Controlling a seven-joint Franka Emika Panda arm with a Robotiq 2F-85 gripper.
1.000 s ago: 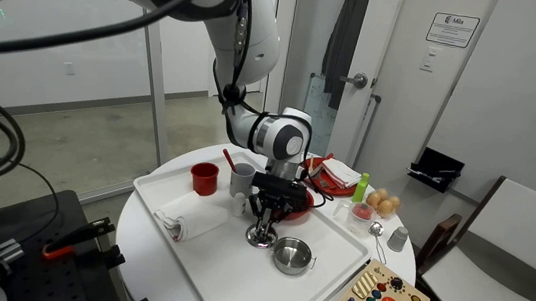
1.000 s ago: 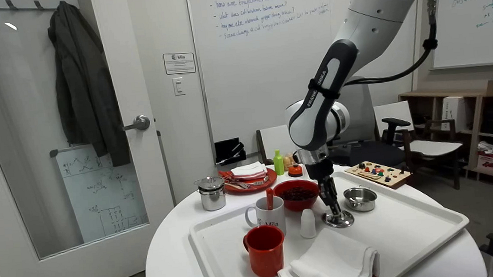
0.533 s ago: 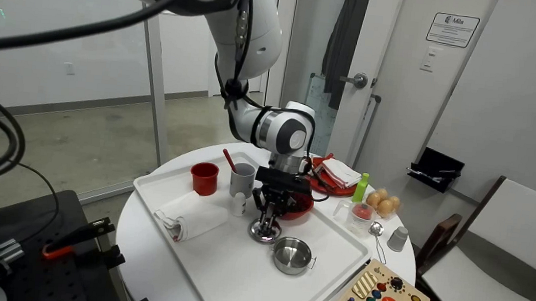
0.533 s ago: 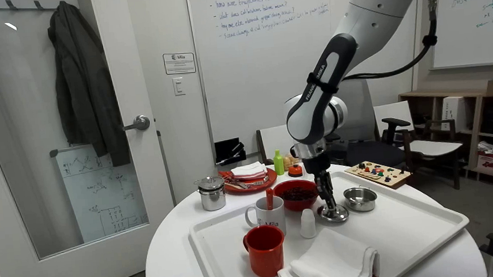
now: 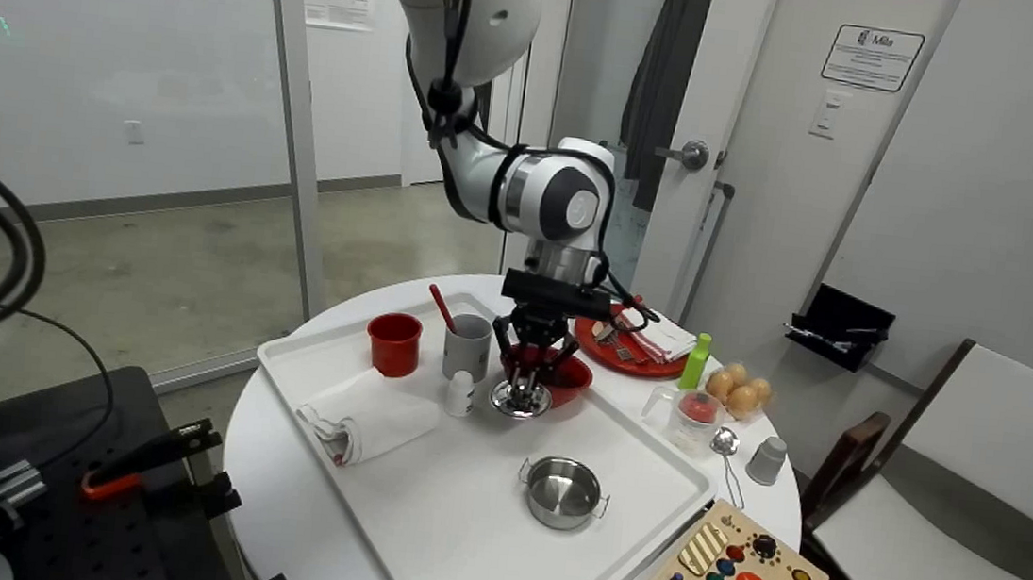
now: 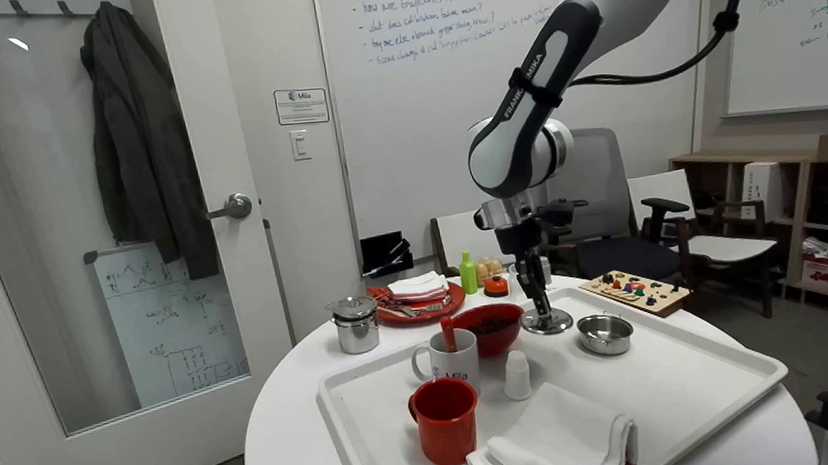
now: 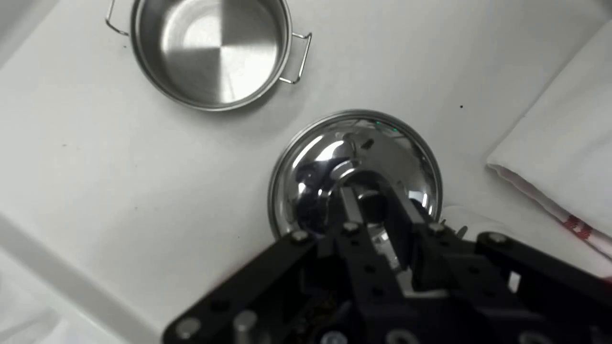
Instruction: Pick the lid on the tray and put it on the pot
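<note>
The lid (image 5: pixel 506 401) is a shiny silver disc with a dark knob. It also shows in an exterior view (image 6: pixel 558 322) and in the wrist view (image 7: pixel 382 148). My gripper (image 5: pixel 523 385) is shut on the lid's knob; in the wrist view the fingers stand on either side of it. The lid hangs roughly level above the white tray (image 5: pixel 474 532), beside the red bowl. The silver pot (image 5: pixel 562 498) stands open and upright on the tray, apart from the lid. In the wrist view the pot (image 7: pixel 215 52) is at the upper left, its top edge cut off.
The red bowl (image 6: pixel 493 327) is close beside the lid. A white shaker (image 6: pixel 517 377), a mug with a red handle sticking out (image 6: pixel 455 360), a red mug (image 6: pixel 445 421) and a folded cloth (image 6: pixel 559 437) stand on the tray. A wooden board (image 5: pixel 740 577) lies beyond the tray's edge.
My gripper has risen off the tray with the lid in it and moved away from the pot, towards the red bowl. The bowl has shifted slightly. The pot has not moved.
</note>
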